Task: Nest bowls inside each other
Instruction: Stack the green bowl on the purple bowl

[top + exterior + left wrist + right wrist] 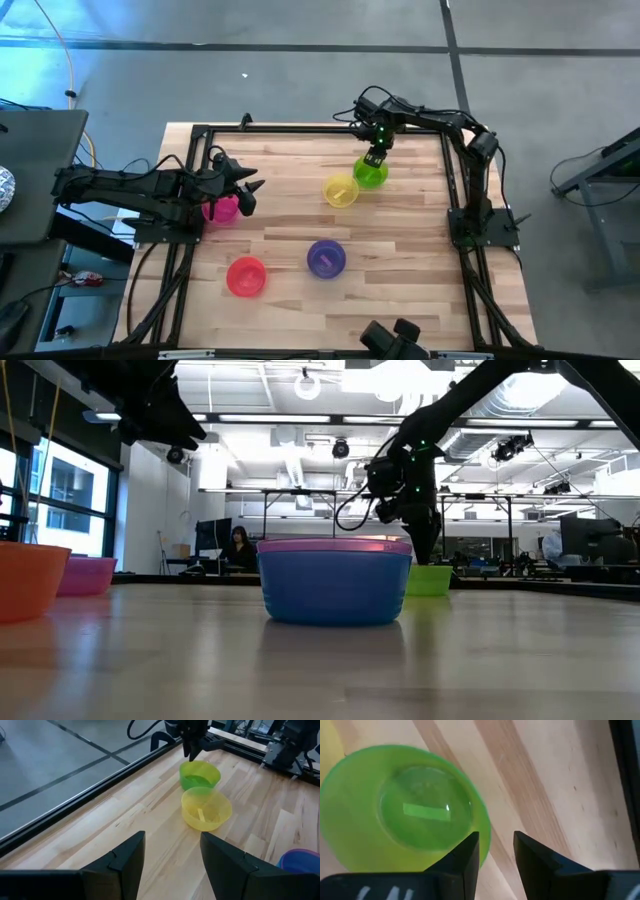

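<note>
Right gripper (494,851) sits at the far-side rim of the green bowl (370,174), fingers parted by a narrow gap and straddling the rim, not yet pinched on it as far as I can judge. Risk from here: the rim is thin and slick-looking plastic, so a shallow or off-centre pinch could let the bowl tip or slip out on the lift; a push instead of a pinch would likely shove it into the yellow bowl (341,191), which lies just beside it, rims near touching. Left gripper (243,188) waits beside the pink bowl (222,209), well apart from the green bowl, fingers partly open and empty. Green bowl: upright, translucent, glossy, shallow flat base with a pale rectangular mark at its centre, empty. Yellow bowl is likewise upright and empty. The purple bowl (326,257) sits nested in a blue bowl (333,587), on the near side of the desk (400,250) from the green bowl; the red bowl (246,276) stands alone farther off.
</note>
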{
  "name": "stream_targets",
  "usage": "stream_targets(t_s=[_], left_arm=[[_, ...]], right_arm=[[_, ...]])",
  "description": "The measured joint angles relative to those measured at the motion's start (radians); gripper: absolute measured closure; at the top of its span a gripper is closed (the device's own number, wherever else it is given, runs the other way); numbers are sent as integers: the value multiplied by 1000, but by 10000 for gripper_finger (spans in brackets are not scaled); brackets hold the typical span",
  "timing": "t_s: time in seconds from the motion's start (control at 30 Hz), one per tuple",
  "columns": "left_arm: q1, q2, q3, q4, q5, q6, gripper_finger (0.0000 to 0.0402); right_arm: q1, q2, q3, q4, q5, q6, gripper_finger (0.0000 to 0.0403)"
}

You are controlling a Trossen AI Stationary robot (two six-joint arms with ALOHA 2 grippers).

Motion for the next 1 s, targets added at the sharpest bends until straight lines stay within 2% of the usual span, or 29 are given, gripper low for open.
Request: stream_targets(t_s=[0.27, 0.5, 0.63, 0.77, 1.0], left_arm=[[0, 0, 0, -1, 0, 1, 220], [0, 0, 0, -2, -6, 6, 220], [0, 0, 0, -3, -8, 8, 220], [0, 0, 0, -4, -20, 8, 220], [0, 0, 0, -4, -24, 19, 220]], right_arm=[[0, 20, 0, 3, -27, 11, 326], [0, 40, 0, 1, -26, 13, 331], [-3, 40, 0, 9, 21, 21, 346], [-8, 40, 0, 8, 29, 20, 394], [-6, 40, 2, -15, 54, 35, 400]])
